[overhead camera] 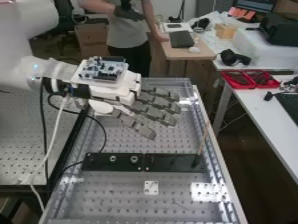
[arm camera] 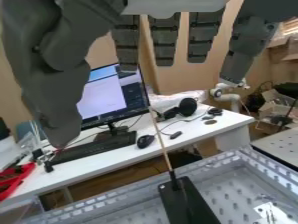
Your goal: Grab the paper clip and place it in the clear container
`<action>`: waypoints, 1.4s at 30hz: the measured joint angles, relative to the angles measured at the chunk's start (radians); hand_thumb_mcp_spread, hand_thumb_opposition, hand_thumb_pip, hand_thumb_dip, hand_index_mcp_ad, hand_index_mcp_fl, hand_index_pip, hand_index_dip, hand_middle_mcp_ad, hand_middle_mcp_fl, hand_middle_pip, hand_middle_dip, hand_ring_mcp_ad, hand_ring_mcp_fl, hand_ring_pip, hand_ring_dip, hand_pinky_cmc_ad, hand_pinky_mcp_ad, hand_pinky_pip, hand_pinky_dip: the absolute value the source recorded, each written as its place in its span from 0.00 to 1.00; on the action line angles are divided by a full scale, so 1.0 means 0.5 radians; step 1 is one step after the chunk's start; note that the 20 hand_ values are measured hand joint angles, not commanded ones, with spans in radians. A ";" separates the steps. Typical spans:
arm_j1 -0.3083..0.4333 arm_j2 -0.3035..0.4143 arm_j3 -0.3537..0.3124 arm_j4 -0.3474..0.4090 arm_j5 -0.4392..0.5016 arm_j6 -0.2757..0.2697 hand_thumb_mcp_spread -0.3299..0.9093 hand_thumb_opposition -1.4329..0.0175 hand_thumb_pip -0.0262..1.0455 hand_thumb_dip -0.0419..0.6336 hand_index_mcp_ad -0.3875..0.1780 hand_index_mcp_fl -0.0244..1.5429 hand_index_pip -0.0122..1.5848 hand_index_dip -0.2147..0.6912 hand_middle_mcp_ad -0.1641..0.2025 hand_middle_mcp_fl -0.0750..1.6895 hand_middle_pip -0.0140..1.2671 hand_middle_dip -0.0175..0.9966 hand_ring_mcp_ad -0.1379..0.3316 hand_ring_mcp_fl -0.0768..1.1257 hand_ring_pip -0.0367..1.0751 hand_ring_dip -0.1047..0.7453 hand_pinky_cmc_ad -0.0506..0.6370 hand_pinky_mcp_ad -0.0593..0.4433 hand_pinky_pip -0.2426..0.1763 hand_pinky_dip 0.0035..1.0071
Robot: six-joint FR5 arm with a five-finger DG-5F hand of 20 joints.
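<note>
One open robot hand (overhead camera: pixel 157 114) hangs over the far half of the perforated metal table (overhead camera: pixel 113 196), in the upper middle of the high view, its fingers long and loosely straight, nothing held. The paper clip is too small to tell for certain; a faint thin line (overhead camera: pixel 179 204) at the lower middle of that view may be it, lying on the bare metal below the black plate (overhead camera: pixel 174 162). The clear container cannot be told apart from the shiny surface either, so both spots want confirming first. The step in hand looks like the approach to the clip. Good work here likely means crossing high enough to pass the thin upright stick (overhead camera: pixel 203 138), which stands at the plate's right end in the high view and would probably tip if a finger brushed it. The small white piece (overhead camera: pixel 151 187) at the lower middle is best left untouched too. Once over the clip, the robot hand should turn palm down and sink slowly, bringing the thumb and one fingertip to either side of the wire, just grazing the metal. Pressing hard could flick the clip away or catch a fingertip in a hole; a light, level pinch, then a straight lift, seems the safest way.
</note>
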 joint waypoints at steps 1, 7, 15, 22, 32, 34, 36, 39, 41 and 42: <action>-0.015 -0.026 -0.005 0.024 0.009 0.002 0.53 0.46 0.59 0.32 0.56 0.16 0.13 0.25 0.73 0.05 0.12 0.17 0.64 0.07 0.10 0.26 0.66 0.78 0.35 0.52; -0.087 -0.144 0.000 0.100 0.020 -0.011 0.54 0.45 0.60 0.37 0.53 0.22 0.26 0.25 0.72 0.05 0.12 0.17 0.64 0.07 0.10 0.26 0.66 0.78 0.35 0.46; -0.192 -0.302 0.091 0.130 -0.055 -0.051 0.56 0.43 0.63 0.39 0.50 0.26 0.45 0.25 0.72 0.05 0.12 0.17 0.64 0.07 0.10 0.26 0.66 0.77 0.36 0.43; -0.278 -0.427 0.183 0.163 -0.143 -0.085 0.55 0.42 0.66 0.42 0.49 0.23 0.64 0.25 0.72 0.05 0.12 0.17 0.63 0.07 0.10 0.26 0.65 0.74 0.36 0.41; -0.380 -0.581 0.308 0.208 -0.312 -0.162 0.57 0.40 0.70 0.46 0.48 0.22 0.85 0.27 0.72 0.05 0.12 0.19 0.63 0.07 0.10 0.26 0.62 0.72 0.35 0.40; -0.394 -0.599 0.325 0.214 -0.340 -0.165 0.57 0.41 0.70 0.46 0.48 0.22 0.87 0.29 0.72 0.05 0.12 0.19 0.63 0.07 0.11 0.26 0.62 0.72 0.35 0.40; -0.406 -0.615 0.337 0.216 -0.364 -0.167 0.57 0.40 0.70 0.46 0.47 0.22 0.90 0.31 0.72 0.05 0.12 0.19 0.63 0.07 0.11 0.26 0.62 0.72 0.35 0.40; -0.423 -0.639 0.355 0.212 -0.393 -0.166 0.57 0.40 0.70 0.45 0.47 0.22 0.93 0.32 0.72 0.05 0.12 0.19 0.64 0.07 0.11 0.26 0.63 0.70 0.35 0.40; -0.436 -0.657 0.370 0.205 -0.414 -0.166 0.57 0.40 0.71 0.46 0.47 0.22 0.93 0.32 0.72 0.05 0.11 0.19 0.60 0.07 0.10 0.26 0.60 0.70 0.35 0.40; -0.439 -0.661 0.373 0.201 -0.418 -0.167 0.57 0.40 0.72 0.46 0.47 0.22 0.93 0.34 0.72 0.05 0.12 0.20 0.60 0.07 0.11 0.26 0.60 0.70 0.36 0.39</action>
